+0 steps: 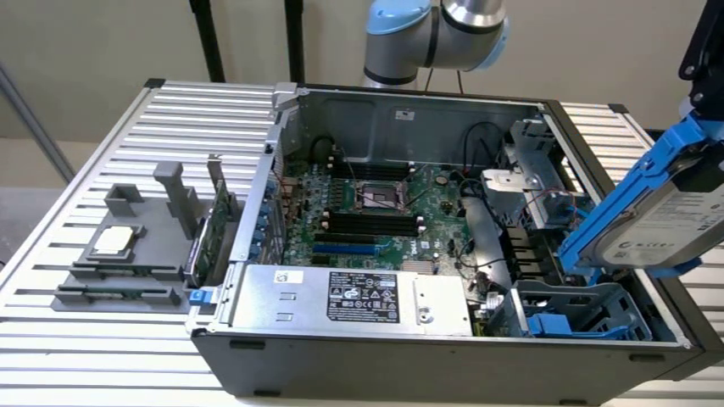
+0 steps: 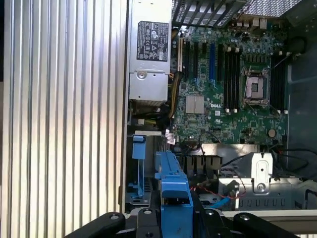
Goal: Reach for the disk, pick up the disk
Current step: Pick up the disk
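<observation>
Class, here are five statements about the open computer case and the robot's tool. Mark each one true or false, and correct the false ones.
1. The disk is lifted clear of the case, tilted, at the exterior view's right. True.
2. The disk's carrier rails are red. False: the rails are blue.
3. The tool is shut on the disk, with the blue carrier between its black fingers. True.
4. The small square chip sits inside the case on the motherboard. False: it rests on a grey holder outside the case, at the exterior view's left.
5. The silver box with the black label lies inside the case along its near wall in the exterior view. True.
</observation>
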You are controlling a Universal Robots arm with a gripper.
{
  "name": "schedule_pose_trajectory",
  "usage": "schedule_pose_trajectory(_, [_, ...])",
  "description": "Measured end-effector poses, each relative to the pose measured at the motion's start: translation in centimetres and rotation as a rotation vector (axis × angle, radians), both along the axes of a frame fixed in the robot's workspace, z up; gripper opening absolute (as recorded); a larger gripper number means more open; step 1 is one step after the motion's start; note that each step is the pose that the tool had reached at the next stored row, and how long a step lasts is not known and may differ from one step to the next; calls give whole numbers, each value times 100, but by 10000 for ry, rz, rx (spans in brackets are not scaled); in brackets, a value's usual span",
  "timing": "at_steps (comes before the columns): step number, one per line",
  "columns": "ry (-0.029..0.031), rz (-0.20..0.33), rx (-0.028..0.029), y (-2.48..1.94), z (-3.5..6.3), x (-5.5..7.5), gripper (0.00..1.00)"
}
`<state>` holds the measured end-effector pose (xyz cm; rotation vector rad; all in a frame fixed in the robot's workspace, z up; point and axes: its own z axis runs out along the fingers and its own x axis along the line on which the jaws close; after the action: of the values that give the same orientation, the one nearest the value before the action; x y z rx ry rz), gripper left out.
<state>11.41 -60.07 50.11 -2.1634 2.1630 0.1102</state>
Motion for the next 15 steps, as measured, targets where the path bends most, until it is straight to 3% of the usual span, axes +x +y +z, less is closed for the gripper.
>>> schedule_pose_trajectory(2, [-48, -47, -77, -5, -15, -14, 33])
schedule_pose_trajectory(4, [-70, -59, -204, -6, -22, -44, 33])
schedule_pose_trajectory(5, [-72, -60, -289, -6, -25, -57, 33])
schedule_pose_trajectory(8, [-73, -57, -614, -6, -31, -71, 33])
schedule_pose_trajectory(10, [-74, -58, -758, -6, -37, -79, 33])
schedule_pose_trajectory(12, [-74, -57, -822, -4, -40, -92, 33])
schedule_pose_trajectory(15, [-75, -57, -851, 10, -40, -132, 33])
